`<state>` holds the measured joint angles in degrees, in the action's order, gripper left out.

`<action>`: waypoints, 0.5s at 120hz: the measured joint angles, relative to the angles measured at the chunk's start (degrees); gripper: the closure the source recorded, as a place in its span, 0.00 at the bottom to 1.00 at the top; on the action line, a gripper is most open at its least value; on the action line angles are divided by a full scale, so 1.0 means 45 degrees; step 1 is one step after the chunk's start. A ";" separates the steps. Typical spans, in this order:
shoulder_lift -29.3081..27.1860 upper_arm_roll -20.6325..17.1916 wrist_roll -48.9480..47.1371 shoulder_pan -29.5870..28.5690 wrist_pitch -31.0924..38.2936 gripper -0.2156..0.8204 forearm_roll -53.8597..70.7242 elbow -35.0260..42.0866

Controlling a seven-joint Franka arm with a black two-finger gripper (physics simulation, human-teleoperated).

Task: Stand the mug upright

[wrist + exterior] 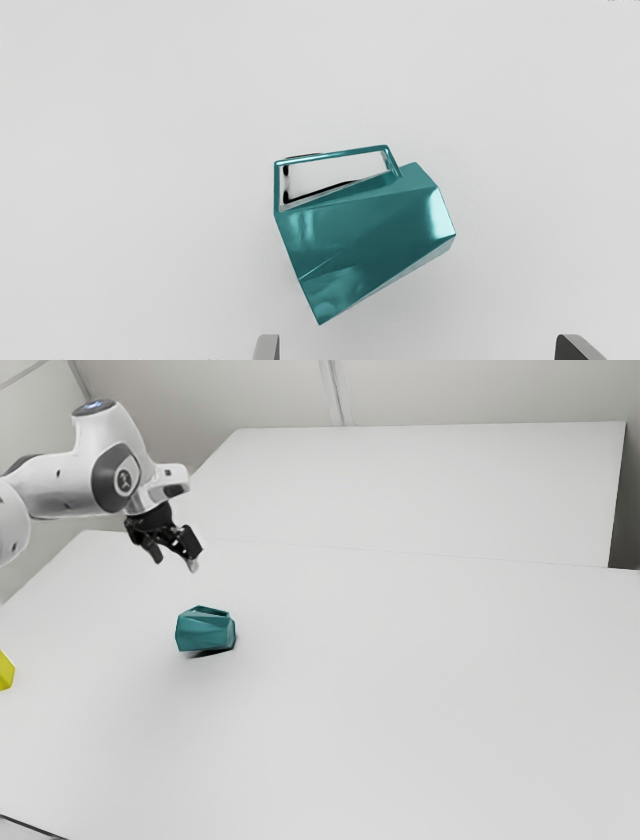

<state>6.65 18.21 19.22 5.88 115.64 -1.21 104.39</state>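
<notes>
Hand: black two-finger hand (421, 347) released, nothing between its spread fingers | Mug: teal, faceted, glossy mug (370, 230) on its side on the white, smooth counter (400, 690), below the hand and apart from it, handle on the side away from the fingertips | Risk: slanted faces could make it slip or roll under an off-centre squeeze; letting go before its base sits flat could topple it

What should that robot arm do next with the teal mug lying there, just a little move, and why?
I'd probably ease the gripper down toward the mug, keeping its fingers apart. The mug lies on its side on the table, while the gripper hangs above it, open and holding nothing, so it likely must get closer before it can grip.
</notes>
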 joint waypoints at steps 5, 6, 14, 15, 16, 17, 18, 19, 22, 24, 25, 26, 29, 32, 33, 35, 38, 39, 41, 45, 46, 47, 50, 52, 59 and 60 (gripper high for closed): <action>0.0005 0.0043 0.0032 -0.0012 0.0037 0.21 -0.0090 0.0026; 0.0001 0.0050 0.0038 -0.0013 0.0042 0.21 -0.0104 0.0030; -0.0034 0.0069 0.0101 -0.0141 0.0082 0.21 -0.0331 0.0054; -0.0034 0.0070 0.0114 -0.0186 0.0087 0.21 -0.0405 0.0053; -0.0035 0.0070 0.0127 -0.0239 0.0091 0.21 -0.0474 0.0053; -0.0036 0.0070 0.0141 -0.0301 0.0096 0.21 -0.0557 0.0055; -0.0036 0.0070 0.0158 -0.0372 0.0093 0.21 -0.0665 0.0057; -0.0037 0.0070 0.0174 -0.0451 0.0090 0.21 -0.0765 0.0059; -0.0031 0.0066 0.0231 -0.0723 0.0069 0.21 -0.1121 0.0060; -0.0019 0.0063 0.0272 -0.0921 0.0038 0.21 -0.1380 0.0058; -0.0014 0.0059 0.0293 -0.1023 0.0020 0.21 -0.1501 0.0054; -0.0010 0.0053 0.0317 -0.1126 -0.0007 0.21 -0.1620 0.0051; 0.0008 0.0040 0.0392 -0.1424 -0.0100 0.21 -0.1955 0.0034; 0.0094 0.0024 0.0499 -0.1736 -0.0245 0.21 -0.2372 0.0012; 0.0124 0.0023 0.0537 -0.1832 -0.0294 0.21 -0.2509 0.0009; 0.0192 0.0016 0.0617 -0.2016 -0.0390 0.21 -0.2776 0.0005; 0.0342 0.0007 0.0736 -0.2254 -0.0546 0.21 -0.3123 -0.0016; 0.0396 0.0003 0.0775 -0.2328 -0.0603 0.21 -0.3226 -0.0023; 0.0505 -0.0004 0.0853 -0.2468 -0.0733 0.21 -0.3437 -0.0035; 0.0754 -0.0003 0.1035 -0.2715 -0.1032 0.21 -0.3905 -0.0058; 0.0804 -0.0003 0.1083 -0.2762 -0.1101 0.21 -0.4009 -0.0062; 0.0853 -0.0003 0.1129 -0.2804 -0.1169 0.21 -0.4108 -0.0065; 0.0993 -0.0008 0.1267 -0.2907 -0.1368 0.21 -0.4368 -0.0076; 0.1097 -0.0012 0.1356 -0.2985 -0.1514 0.21 -0.4514 -0.0089; 0.1516 -0.0019 0.1692 -0.3236 -0.2002 0.21 -0.4940 -0.0247; 0.1558 -0.0020 0.1741 -0.3267 -0.2064 0.21 -0.4991 -0.0260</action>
<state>13.66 18.12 27.06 -8.82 106.35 -23.67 103.21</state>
